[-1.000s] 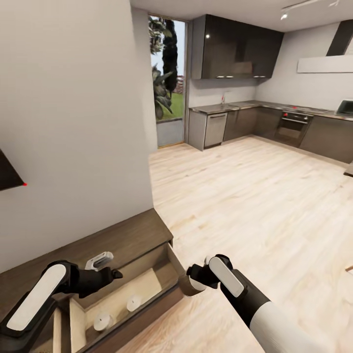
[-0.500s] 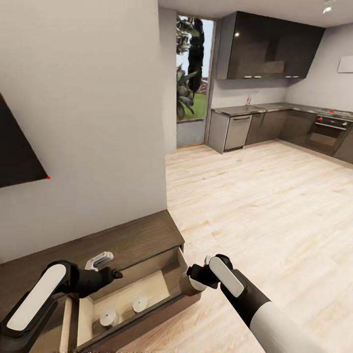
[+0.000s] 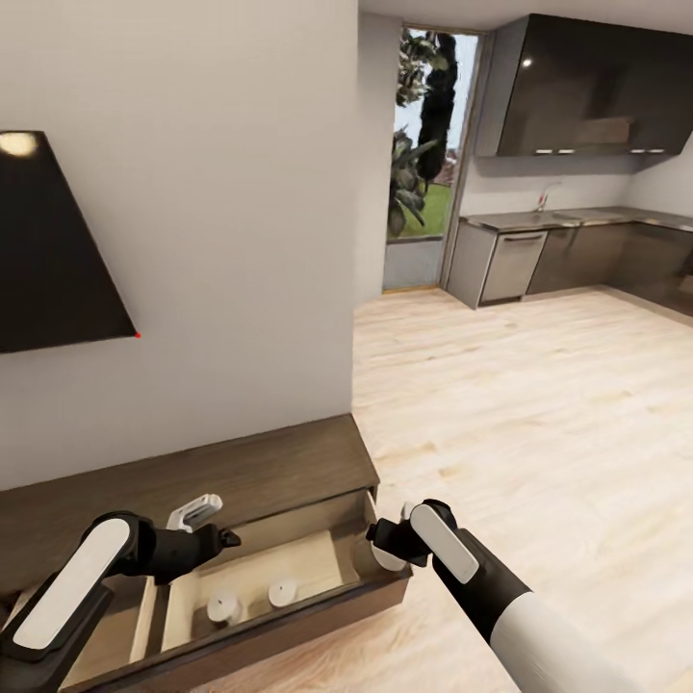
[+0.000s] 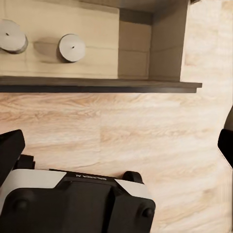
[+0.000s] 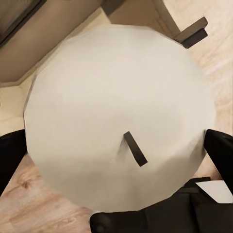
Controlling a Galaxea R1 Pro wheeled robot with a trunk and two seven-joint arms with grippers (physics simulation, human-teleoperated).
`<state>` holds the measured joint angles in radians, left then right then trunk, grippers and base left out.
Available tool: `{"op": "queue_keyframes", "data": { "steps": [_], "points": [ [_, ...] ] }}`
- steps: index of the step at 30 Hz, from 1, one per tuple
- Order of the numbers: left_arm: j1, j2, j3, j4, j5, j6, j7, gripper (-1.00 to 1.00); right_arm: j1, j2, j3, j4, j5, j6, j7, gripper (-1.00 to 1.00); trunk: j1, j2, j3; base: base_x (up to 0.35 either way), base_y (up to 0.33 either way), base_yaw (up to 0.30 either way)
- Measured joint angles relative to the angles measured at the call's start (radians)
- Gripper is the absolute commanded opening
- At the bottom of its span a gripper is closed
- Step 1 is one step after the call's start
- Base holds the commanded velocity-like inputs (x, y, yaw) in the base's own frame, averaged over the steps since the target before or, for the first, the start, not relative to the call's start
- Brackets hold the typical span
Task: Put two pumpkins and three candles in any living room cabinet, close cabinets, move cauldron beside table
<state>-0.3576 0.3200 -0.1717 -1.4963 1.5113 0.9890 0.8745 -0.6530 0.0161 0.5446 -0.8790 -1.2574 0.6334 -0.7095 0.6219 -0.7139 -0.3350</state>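
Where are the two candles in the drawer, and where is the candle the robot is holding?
left candle in the drawer (image 3: 223,606), head view, on its flat top.
right candle in the drawer (image 3: 282,591), head view, on its flat top.
held candle (image 5: 116,121), right wrist view, on its top face near the wick.

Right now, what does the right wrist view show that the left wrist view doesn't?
Right wrist view: a candle with a dark wick, close up between the right gripper's fingers. Left wrist view: two candles standing apart on the pale floor of the open cabinet. Both share the cabinet and the light wood floor.
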Motion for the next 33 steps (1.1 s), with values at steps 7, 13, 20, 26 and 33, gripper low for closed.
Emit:
{"op": "queue_keyframes", "data": {
  "steps": [7, 13, 20, 26, 33],
  "points": [
    [0.0, 0.0, 0.0, 0.0, 0.0, 0.0, 0.001, 1.0, 0.0, 0.001, 0.0, 0.0, 0.0, 0.0, 0.0, -1.0, 0.0, 0.0, 0.0, 0.23, -0.143, 0.283],
    [0.0, 0.0, 0.0, 0.0, 0.0, 0.0, 0.0, 1.0, -0.001, 0.003, 0.0, 0.0, 0.0, 0.0, 0.0, -1.0, 0.0, 0.0, 0.0, 0.233, -0.086, 0.283],
    [0.0, 0.0, 0.0, 0.0, 0.0, 0.0, 0.0, 1.0, 0.0, 0.003, 0.0, 0.0, 0.001, 0.001, 0.0, -1.0, 0.0, 0.0, 0.0, 0.194, -0.103, 0.283],
    [0.0, 0.0, 0.0, 0.0, 0.0, 0.0, 0.001, 1.0, -0.001, 0.002, 0.0, -0.001, 0.001, 0.001, 0.0, -1.0, 0.0, 0.0, 0.0, 0.193, -0.018, 0.283],
    [0.0, 0.0, 0.0, 0.001, 0.001, 0.0, 0.0, 1.0, 0.0, -0.002, 0.0, -0.001, -0.001, 0.0, 0.0, -1.0, 0.0, 0.0, 0.0, 0.059, -0.001, 0.267]
  ]
}}
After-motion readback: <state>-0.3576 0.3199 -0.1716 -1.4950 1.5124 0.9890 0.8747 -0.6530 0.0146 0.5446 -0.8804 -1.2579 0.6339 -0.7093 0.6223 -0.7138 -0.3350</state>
